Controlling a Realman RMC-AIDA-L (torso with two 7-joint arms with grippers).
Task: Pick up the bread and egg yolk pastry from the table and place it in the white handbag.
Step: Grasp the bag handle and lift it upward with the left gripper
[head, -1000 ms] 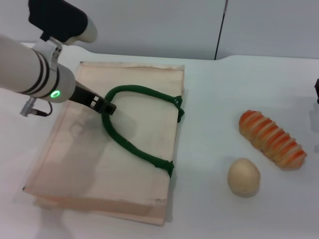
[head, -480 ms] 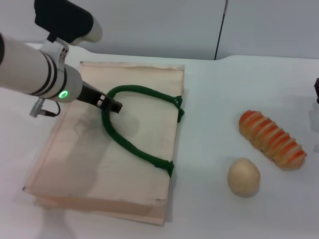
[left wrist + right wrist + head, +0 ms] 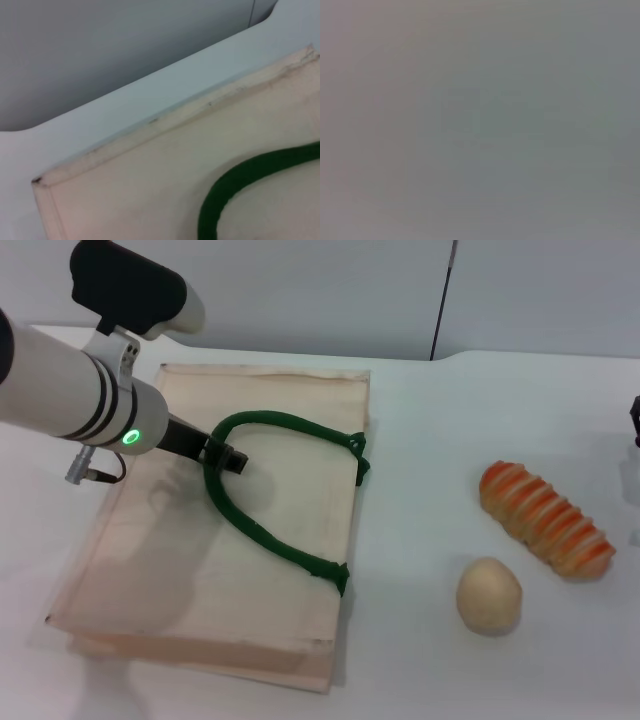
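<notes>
The white handbag lies flat on the table's left half, its green rope handle looped on top. My left gripper is low over the bag, at the far-left bend of that handle. The left wrist view shows the bag's corner and a stretch of handle. The bread, tan with orange stripes, lies at the right. The egg yolk pastry, a pale beige ball, sits just in front and left of it. A dark sliver of my right gripper shows at the right edge.
The white table runs to a grey wall at the back, with a dark vertical seam. Bare tabletop lies between the bag and the two foods. The right wrist view shows only flat grey.
My left arm has moved a little to the right and its gripper is still at the handle's bend. The handle, bread and pastry have not moved.
</notes>
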